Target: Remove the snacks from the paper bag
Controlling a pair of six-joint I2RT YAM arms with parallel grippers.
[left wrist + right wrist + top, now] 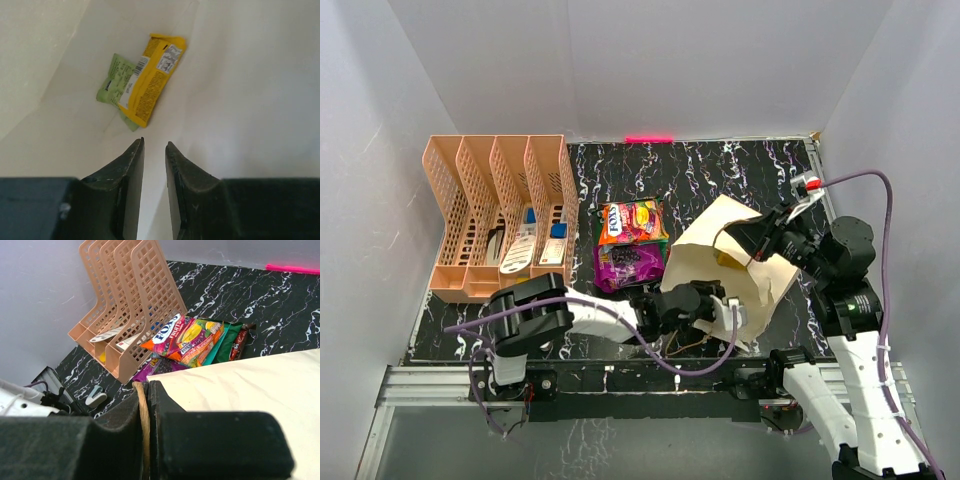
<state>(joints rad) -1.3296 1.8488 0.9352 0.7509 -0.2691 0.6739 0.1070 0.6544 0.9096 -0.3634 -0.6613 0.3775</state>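
Inside the paper bag (pixel 250 90), the yellow packet (pixel 150 80) lies ahead of the slightly parted left end effector (pixel 154 143), long axis slanting away rightward, while the right end effector (pixel 145 386) clamps the cord handle (pixel 143 412).

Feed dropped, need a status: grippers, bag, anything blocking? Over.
Left gripper inside paper bag, jaws slightly parted, empty. Right gripper shut on cord handle. Yellow packet and light green packet lie inside. Nothing blocking.

i'm working in a lab booth. white walls (pixel 670 60) box in a marbled table (pixel 720 175) with a metal rail (pixel 430 383) in front.
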